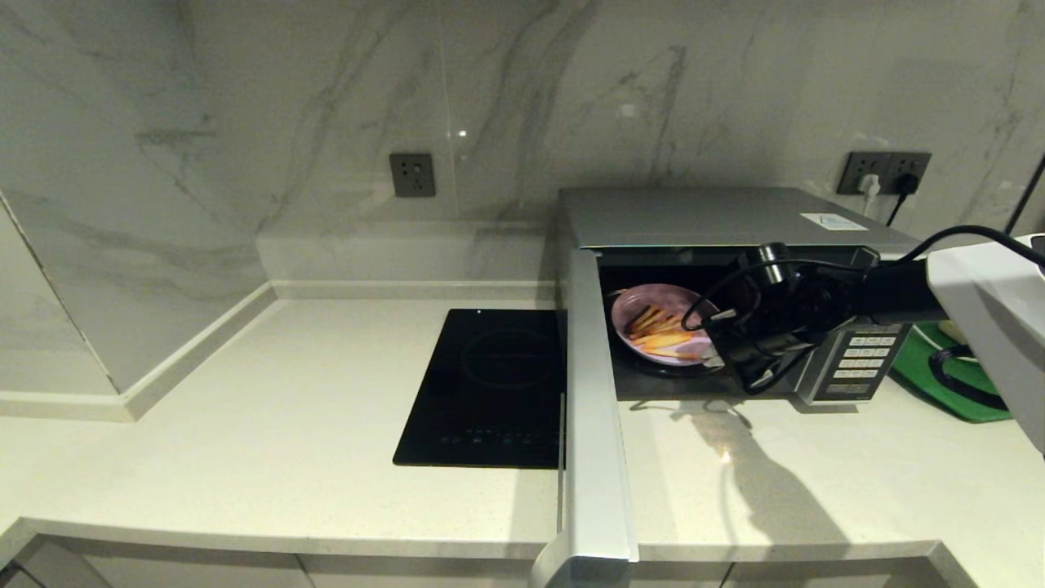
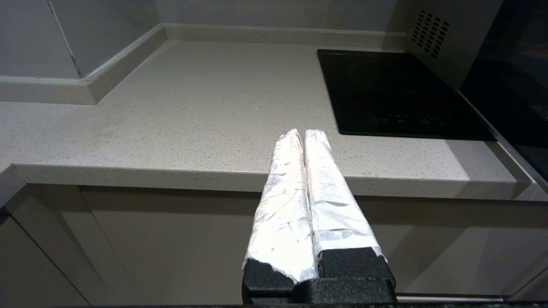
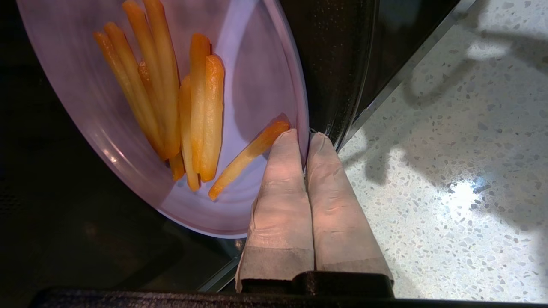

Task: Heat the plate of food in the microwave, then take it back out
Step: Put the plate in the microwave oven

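Right gripper [image 3: 305,139] is pinched shut on the rim of the plate of food [image 3: 257,85], sitting inside the open microwave [image 1: 718,216]. Thin edge grip, so tilting could spill fries. Left gripper [image 2: 304,136] is closed on nothing, parked near the counter edge.

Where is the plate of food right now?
In the head view the plate of food sits inside the open microwave, right of the cooktop, its rim pinched by the right gripper.

My right arm reaches forward and inward, its black right gripper [image 1: 717,347] with pale wrapped fingers [image 3: 280,171] pinched together on a thin rim. My left gripper [image 2: 305,136] hangs low, foil-wrapped fingers pressed together.
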Controlling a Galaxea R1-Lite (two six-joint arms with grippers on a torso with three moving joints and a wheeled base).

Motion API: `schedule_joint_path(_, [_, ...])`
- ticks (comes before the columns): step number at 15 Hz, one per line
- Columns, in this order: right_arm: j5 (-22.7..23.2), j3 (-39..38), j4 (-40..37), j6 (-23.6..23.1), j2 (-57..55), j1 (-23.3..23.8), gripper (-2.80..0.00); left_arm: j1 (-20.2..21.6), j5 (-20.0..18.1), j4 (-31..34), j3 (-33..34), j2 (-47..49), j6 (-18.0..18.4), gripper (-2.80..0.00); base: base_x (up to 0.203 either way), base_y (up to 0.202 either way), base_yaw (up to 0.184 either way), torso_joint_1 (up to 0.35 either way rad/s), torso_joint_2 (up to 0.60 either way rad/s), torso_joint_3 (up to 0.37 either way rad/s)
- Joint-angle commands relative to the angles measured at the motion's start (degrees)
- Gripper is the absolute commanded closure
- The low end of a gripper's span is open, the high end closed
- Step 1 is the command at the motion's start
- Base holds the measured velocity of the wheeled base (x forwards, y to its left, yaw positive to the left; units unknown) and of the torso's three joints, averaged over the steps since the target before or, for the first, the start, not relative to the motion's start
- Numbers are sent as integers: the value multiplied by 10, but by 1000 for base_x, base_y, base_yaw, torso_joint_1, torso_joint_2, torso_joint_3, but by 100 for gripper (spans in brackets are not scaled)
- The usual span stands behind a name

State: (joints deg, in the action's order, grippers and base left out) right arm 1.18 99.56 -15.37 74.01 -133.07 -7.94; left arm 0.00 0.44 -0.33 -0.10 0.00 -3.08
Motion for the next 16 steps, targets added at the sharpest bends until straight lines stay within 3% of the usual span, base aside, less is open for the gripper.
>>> schedule_joint_path(1, [0, 1, -1, 4, -3, 0, 0, 0, 1, 0, 0, 0, -1, 0, 0, 0, 0, 0, 0, 0])
schedule_joint_path(10, [0, 5, -3, 1, -6, -1, 0, 0, 0, 0, 0, 0, -1, 0, 0, 0, 0, 0, 0, 0])
schedule_joint_path(11, [0, 7, -2, 1, -7, -1, -280, 0, 0, 0, 0, 0, -1, 0, 0, 0, 0, 0, 0, 0])
schedule_joint_path(16, [-6, 11, -1, 3, -6, 0, -280, 0, 0, 0, 0, 0, -1, 0, 0, 0, 0, 0, 0, 0])
